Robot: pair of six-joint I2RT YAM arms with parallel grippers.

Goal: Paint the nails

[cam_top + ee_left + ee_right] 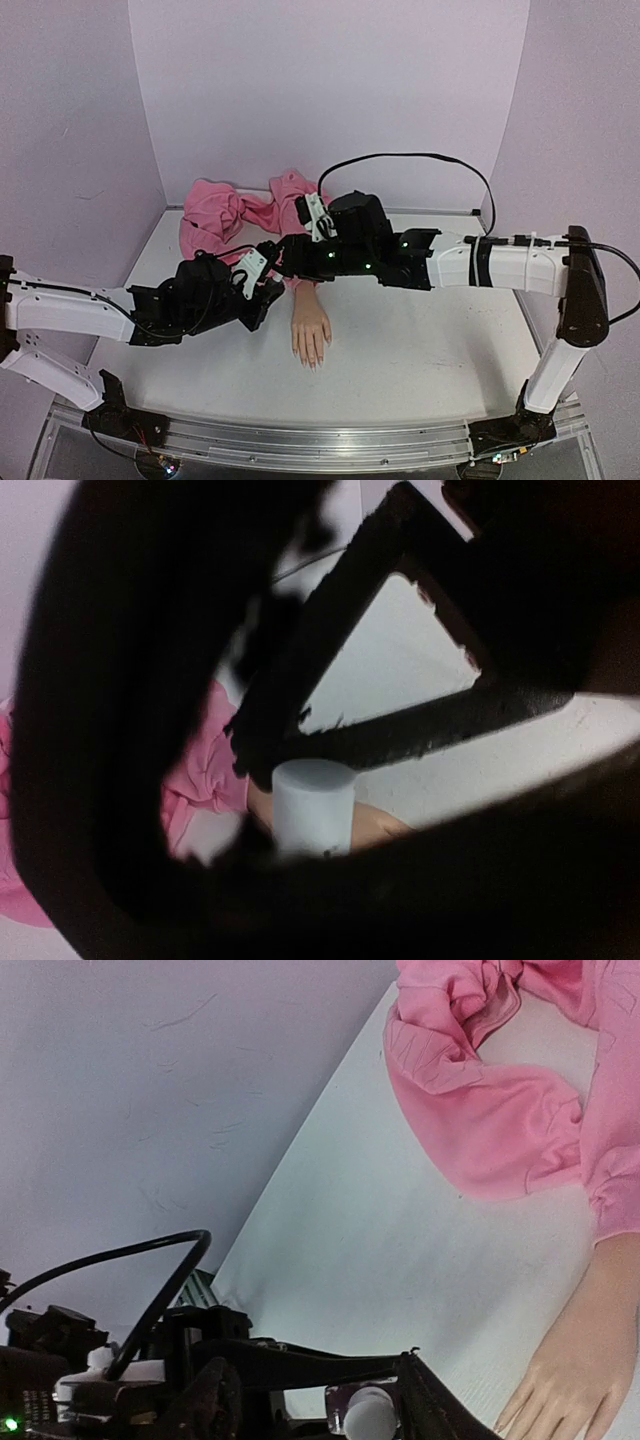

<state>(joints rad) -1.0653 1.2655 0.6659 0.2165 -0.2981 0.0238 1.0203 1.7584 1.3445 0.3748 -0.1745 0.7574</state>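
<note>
The pale mannequin hand [310,330] lies palm down at mid table, its wrist in a pink sleeve [300,283]. Its nails [312,361] point toward the near edge and are too small to tell apart. My left gripper [262,283] is just left of the wrist, shut on a small nail polish bottle [352,1404] with a white cylindrical cap [313,805]. My right gripper [285,262] meets it from the right. In the right wrist view its fingers [425,1400] stand apart on either side of the cap [370,1415], with a gap on the left side. The hand's fingers [565,1400] show at lower right.
A crumpled pink cloth [235,212] lies at the back of the table against the wall, joined to the sleeve. Lilac walls close in the back and both sides. A black cable [420,160] loops above the right arm. A metal rail [300,445] runs along the near edge.
</note>
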